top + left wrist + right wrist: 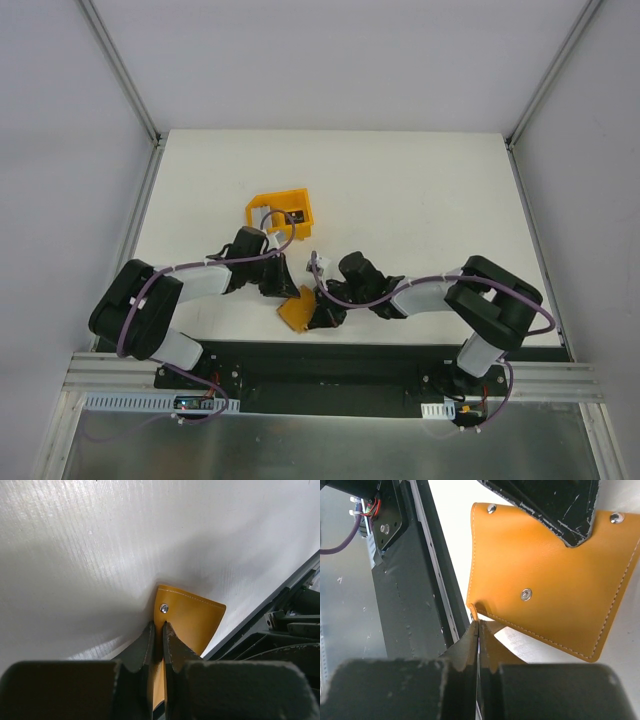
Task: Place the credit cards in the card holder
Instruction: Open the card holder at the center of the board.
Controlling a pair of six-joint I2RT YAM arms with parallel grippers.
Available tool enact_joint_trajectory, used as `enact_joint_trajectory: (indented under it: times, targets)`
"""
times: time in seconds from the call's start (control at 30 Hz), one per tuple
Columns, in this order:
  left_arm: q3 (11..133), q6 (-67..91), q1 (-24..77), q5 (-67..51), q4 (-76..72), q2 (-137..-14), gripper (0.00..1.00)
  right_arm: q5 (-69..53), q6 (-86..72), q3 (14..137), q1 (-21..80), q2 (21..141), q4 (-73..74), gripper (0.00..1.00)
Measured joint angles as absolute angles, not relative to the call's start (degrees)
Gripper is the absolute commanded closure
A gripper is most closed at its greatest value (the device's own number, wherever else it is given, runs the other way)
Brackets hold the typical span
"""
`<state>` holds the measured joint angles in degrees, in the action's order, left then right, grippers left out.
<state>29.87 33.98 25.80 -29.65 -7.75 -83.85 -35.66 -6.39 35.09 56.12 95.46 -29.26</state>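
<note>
Left hand [158,630] and right hand [477,626] pinch the card holder [540,565].

The left gripper [158,628] pinches the thin edge of the orange card holder [192,622] between its two dark fingers. A round metal snap [163,608] sits just past the fingertips. The card holder lies on the white table [100,555], beside a dark metal frame [280,630] along the table's edge.

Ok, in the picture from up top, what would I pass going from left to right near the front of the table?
left arm's elbow → card holder → right arm's elbow
</note>
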Motion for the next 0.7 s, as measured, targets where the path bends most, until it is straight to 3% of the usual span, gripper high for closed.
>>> enact_joint_trajectory:
  times: [0.03,0.1,0.23,0.7]
  targets:
    - [29.8,34.0,25.8,-29.7,-7.8,-83.8,1.00,-35.6,-6.3,35.0,56.1,95.4,-29.2,0.91]
    - [29.1,34.0,25.8,-29.6,-8.4,-83.2,1.00,-35.4,-6.2,34.9,56.1,95.2,-29.0,0.91]
    - [26.0,34.1,25.8,-28.2,-9.7,-78.9,1.00,-34.7,-6.7,33.9,56.1,93.8,-27.4,0.69]
    - [19.1,37.3,29.2,-14.6,-13.3,-67.0,1.00,-24.1,-19.0,30.1,55.7,87.4,-23.0,0.44]
